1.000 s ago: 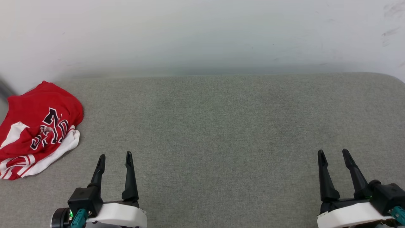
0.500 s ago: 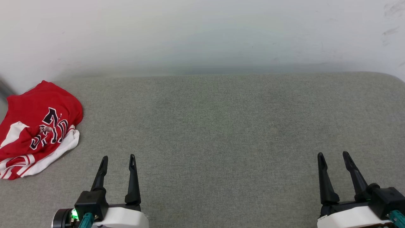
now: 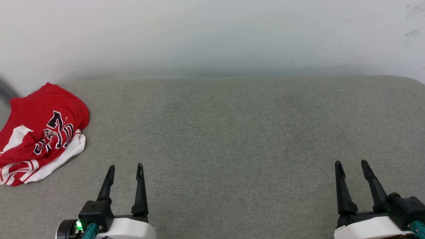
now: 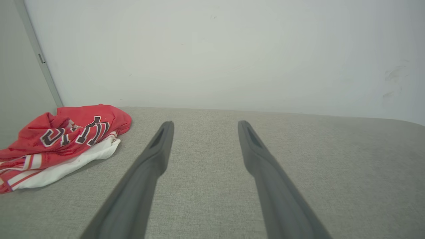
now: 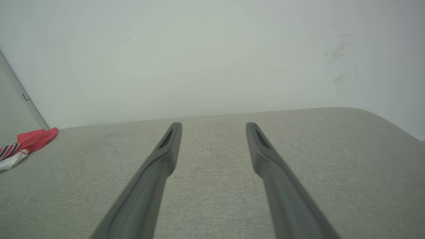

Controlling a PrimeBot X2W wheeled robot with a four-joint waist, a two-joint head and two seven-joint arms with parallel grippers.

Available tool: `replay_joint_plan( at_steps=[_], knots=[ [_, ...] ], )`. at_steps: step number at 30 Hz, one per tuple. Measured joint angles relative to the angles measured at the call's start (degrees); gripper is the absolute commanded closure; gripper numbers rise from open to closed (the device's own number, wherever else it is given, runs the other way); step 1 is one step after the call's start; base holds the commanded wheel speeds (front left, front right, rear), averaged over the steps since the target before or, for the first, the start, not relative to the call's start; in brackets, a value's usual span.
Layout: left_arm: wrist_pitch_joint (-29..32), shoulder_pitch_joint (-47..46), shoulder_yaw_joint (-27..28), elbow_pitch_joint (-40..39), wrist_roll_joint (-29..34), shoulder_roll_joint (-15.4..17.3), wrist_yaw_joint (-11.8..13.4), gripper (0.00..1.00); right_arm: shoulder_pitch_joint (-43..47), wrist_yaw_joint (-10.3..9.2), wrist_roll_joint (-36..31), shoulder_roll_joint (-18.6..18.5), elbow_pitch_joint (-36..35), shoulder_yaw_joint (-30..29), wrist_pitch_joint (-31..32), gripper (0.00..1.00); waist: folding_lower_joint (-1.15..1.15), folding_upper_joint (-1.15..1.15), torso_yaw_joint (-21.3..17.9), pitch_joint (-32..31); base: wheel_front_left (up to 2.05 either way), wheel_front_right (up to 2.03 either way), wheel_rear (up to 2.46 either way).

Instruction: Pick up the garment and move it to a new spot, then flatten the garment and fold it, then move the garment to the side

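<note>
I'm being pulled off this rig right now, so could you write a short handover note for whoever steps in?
Left hand: open, empty, over the grey padded surface.
Right hand: open, empty, over the same surface, far to the right.
Garment: crumpled in a heap at the surface's far left, nearer the left hand, touched by neither.
Done: nothing yet.
Left: pick it up, move it to a new spot, flatten, fold, then set it aside.

red-and-white garment point(image 3: 36, 129), grey cushion point(image 3: 232, 132)
</note>
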Motion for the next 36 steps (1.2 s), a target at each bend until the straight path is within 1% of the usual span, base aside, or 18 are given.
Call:
replay_joint_plan(
  at_steps=[7, 13, 16, 17, 29, 36],
  knots=[
    [0.00, -0.05, 0.38, 0.49, -0.46, 0.00, 0.05, 0.00, 0.08, 0.00, 0.01, 0.00, -0.19, 0.23, -0.01, 0.00, 0.00, 0.00, 2.23, 0.19, 0.00, 0.00, 0.00],
    [0.00, -0.31, 0.51, 0.79, -0.82, 0.00, 0.30, 0.00, 0.30, 0.00, -0.23, 0.00, -0.33, 0.49, -0.01, 0.00, 0.00, 0.00, 5.76, 0.46, 0.00, 0.00, 0.00],
    [-0.01, -0.82, 0.66, 0.90, -0.99, -0.01, 0.29, 0.00, 0.38, 0.00, -0.37, -0.01, -0.40, 0.46, -0.02, 0.00, 0.00, 0.00, 8.16, 0.63, 0.00, 0.00, 0.00],
    [-0.01, -0.82, 0.97, 1.03, -1.03, 0.00, 0.33, 0.00, 0.37, 0.00, -0.38, 0.00, -0.36, 0.58, -0.02, 0.00, 0.00, 0.00, 9.90, 0.71, 0.00, 0.00, 0.00],
    [-0.01, -0.68, 1.93, 1.41, -1.52, 0.00, 0.53, 0.00, 0.40, 0.00, -0.69, 0.01, -0.27, 1.11, -0.02, 0.00, 0.00, 0.00, 20.99, 0.67, 0.00, 0.00, 0.00],
    [-0.01, -0.55, 2.96, 1.49, -1.98, 0.01, 0.79, 0.00, 0.40, 0.00, -1.26, 0.00, -0.29, 1.44, -0.01, 0.00, 0.00, 0.00, 26.73, 0.59, 0.00, 0.00, 0.00]
  ],
)
